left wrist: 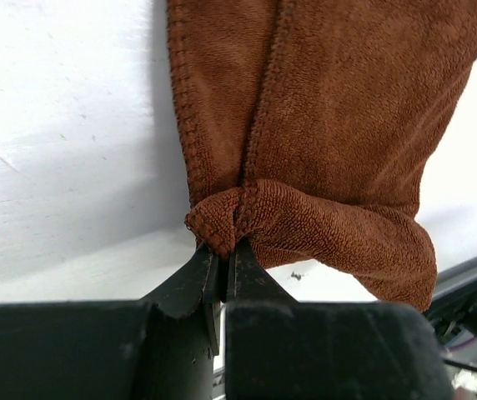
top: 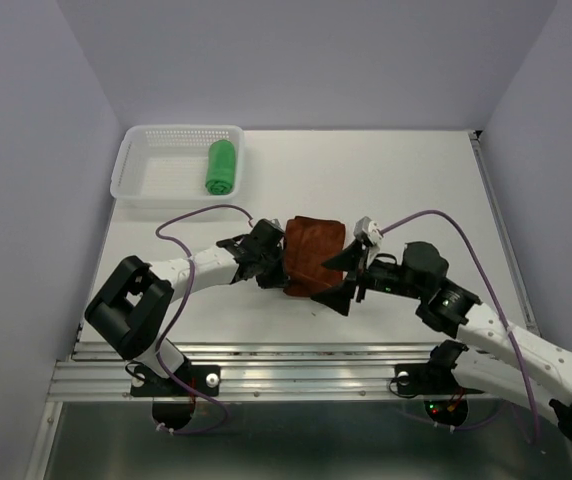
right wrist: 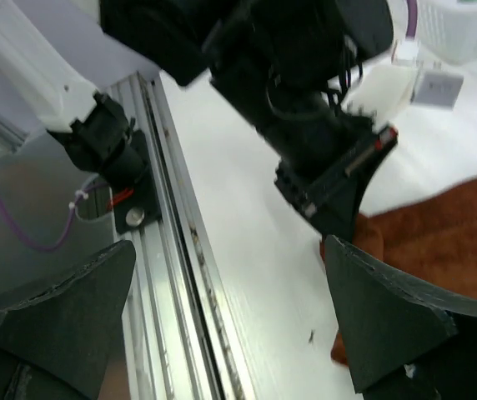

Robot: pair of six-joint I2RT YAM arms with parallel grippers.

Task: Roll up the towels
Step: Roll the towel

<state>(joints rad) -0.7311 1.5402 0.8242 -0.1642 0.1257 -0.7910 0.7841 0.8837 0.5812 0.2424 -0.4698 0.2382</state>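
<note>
The rust-brown towel (top: 311, 255) lies on the white table's middle, its near edge folded up. My left gripper (top: 271, 268) is shut on that towel's left near corner; the left wrist view shows its fingertips (left wrist: 222, 254) pinching the bunched brown cloth (left wrist: 322, 150). My right gripper (top: 346, 275) is open high above the towel's right near edge, holding nothing; in the right wrist view (right wrist: 230, 275) its wide-spread fingers frame bare table, with brown cloth (right wrist: 439, 233) by the right finger. The green towel (top: 221, 166) lies rolled in the white basket (top: 156, 175).
The basket stands at the table's back left corner. A metal rail (top: 296, 365) runs along the table's near edge, also seen in the right wrist view (right wrist: 180, 275). Purple cables (top: 436, 222) arc above both arms. Grey walls enclose the table.
</note>
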